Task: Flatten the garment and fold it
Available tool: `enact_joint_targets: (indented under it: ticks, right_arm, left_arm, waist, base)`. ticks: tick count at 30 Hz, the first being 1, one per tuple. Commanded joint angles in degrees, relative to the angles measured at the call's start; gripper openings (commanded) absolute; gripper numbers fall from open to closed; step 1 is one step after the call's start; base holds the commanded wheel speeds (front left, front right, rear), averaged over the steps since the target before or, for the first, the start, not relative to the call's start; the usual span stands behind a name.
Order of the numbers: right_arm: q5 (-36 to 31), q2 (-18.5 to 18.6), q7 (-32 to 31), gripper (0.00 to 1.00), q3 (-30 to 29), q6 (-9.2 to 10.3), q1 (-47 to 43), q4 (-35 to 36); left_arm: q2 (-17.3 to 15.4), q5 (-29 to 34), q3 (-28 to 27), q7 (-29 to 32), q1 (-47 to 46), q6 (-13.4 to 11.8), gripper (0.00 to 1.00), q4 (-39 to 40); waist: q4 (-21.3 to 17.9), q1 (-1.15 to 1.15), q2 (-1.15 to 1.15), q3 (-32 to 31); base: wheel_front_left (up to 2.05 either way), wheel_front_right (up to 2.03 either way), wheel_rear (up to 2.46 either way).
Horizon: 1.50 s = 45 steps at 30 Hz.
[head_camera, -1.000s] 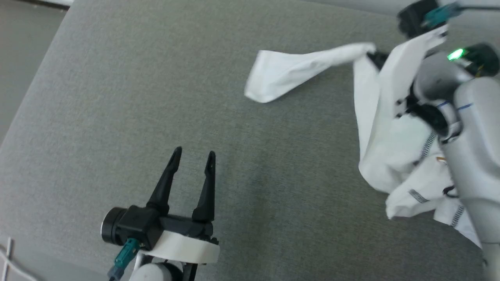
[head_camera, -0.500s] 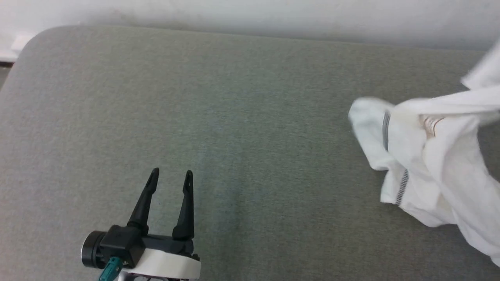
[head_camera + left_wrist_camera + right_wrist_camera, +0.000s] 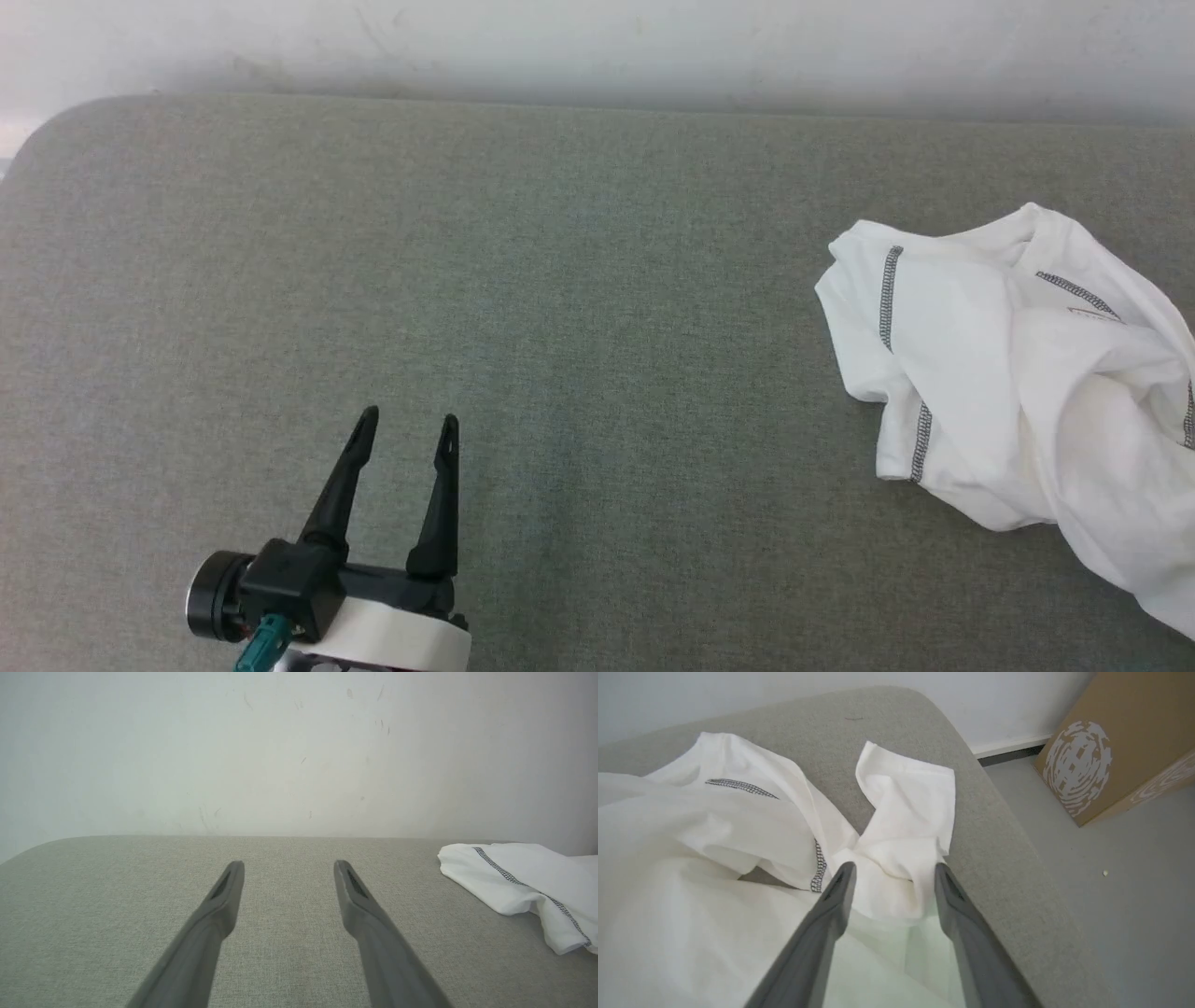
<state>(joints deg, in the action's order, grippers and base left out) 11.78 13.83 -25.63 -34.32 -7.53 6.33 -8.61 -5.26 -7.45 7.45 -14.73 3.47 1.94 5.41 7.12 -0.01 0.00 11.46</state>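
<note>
Fingers of left gripper [image 3: 409, 417] and right gripper [image 3: 894, 865] are standing parted, clamping nothing; the garment [image 3: 1008, 373] is lying crumpled at frame right on the worktop [image 3: 560, 280], awaiting flattening and folding.

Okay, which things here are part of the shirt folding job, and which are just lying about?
Part of the job:
white shirt with dark stitching, crumpled on the grey fabric surface
left gripper, open
right gripper, open, shirt fabric beyond its fingers

Just lying about:
brown cardboard box with a white print, on the floor
</note>
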Motion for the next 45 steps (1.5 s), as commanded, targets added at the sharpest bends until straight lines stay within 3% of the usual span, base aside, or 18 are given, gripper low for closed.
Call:
enact_joint_targets:
  ticks: [1, 7, 15, 19, 24, 32, 33, 34, 35, 40, 45]
  right_arm:
    - [-0.11, 0.31, 1.46, 1.0, 2.68, 0.04, 2.25, 0.98]
    - [3.2, 2.04, 1.34, 1.0, 12.11, 0.04, 5.77, 8.04]
    - [8.02, 1.16, -11.99, 1.0, 29.63, 0.04, 9.86, 19.42]
    - [8.75, 2.23, -20.4, 1.0, 36.23, 0.04, 10.39, 18.08]
    - [6.25, 4.66, -29.29, 1.0, 39.92, 0.04, 9.7, 13.86]
    - [4.33, 7.77, -35.94, 1.0, 42.07, 0.04, 7.98, 9.78]
    - [4.07, 7.92, -35.91, 0.6, 42.12, 0.04, 7.96, 9.32]
    - [3.96, 7.91, -35.67, 0.27, 42.1, 0.04, 7.97, 8.84]
    - [3.86, 7.77, -35.34, 0.0, 41.97, 0.04, 8.0, 8.33]
    - [4.44, 6.21, -31.7, 0.0, 42.13, 0.04, 9.07, 7.58]
    - [8.35, 1.22, -27.13, 0.0, 42.94, 0.04, 14.08, 8.9]
  left_arm:
    - [-0.4, 0.18, -0.07, -0.27, 0.19, 0.2, 1.0, -0.19]
    - [-0.28, -0.17, 0.28, -0.27, 0.44, -0.08, 1.0, -0.18]
    - [0.65, -1.22, 1.56, -0.27, 0.25, -0.31, 1.0, -0.74]
    - [1.09, -1.69, 2.1, -0.27, -0.22, -0.37, 1.0, -1.05]
    - [1.49, -2.06, 2.69, -0.27, -0.87, -0.31, 1.0, -1.48]
    - [1.94, -2.53, 3.21, -0.27, -1.92, -0.16, 1.0, -1.98]
    - [1.99, -2.6, 3.28, -0.27, -2.06, -0.15, 1.0, -2.03]
    - [2.03, -2.66, 3.33, -0.27, -2.18, -0.16, 1.0, -2.1]
    - [2.07, -2.72, 3.36, -0.27, -2.27, -0.19, 1.0, -2.2]
    - [2.2, -2.92, 3.38, -0.27, -2.07, -0.4, 1.0, -2.94]
    - [2.25, -2.65, 2.89, -0.27, -1.52, -0.44, 1.0, -3.31]
  waist:
    - [0.0, 0.01, 0.0, -0.52]
    - [0.42, 0.01, 0.0, -1.15]
    - [2.78, 0.01, 0.0, -1.08]
    - [4.92, 0.01, 0.0, -0.52]
    - [8.03, 0.01, 0.0, 0.69]
    - [11.42, 0.01, 0.0, 2.98]
    - [11.61, 0.01, 0.0, 3.21]
    - [11.7, 0.01, 0.0, 3.33]
    - [11.73, 0.01, 0.0, 3.38]
    - [10.92, 0.01, 0.0, 1.94]
    - [9.32, 0.01, 0.0, -1.14]
  base:
    - [0.0, 0.0, 0.0]
    - [0.0, 0.0, 0.0]
    - [0.0, 0.0, 0.0]
    - [0.0, 0.0, 0.0]
    - [0.0, 0.0, 0.0]
    - [0.0, 0.0, 0.0]
    - [0.0, 0.0, 0.0]
    - [0.0, 0.0, 0.0]
    - [0.0, 0.0, 0.0]
    - [0.0, 0.0, 0.0]
    - [0.0, 0.0, 0.0]
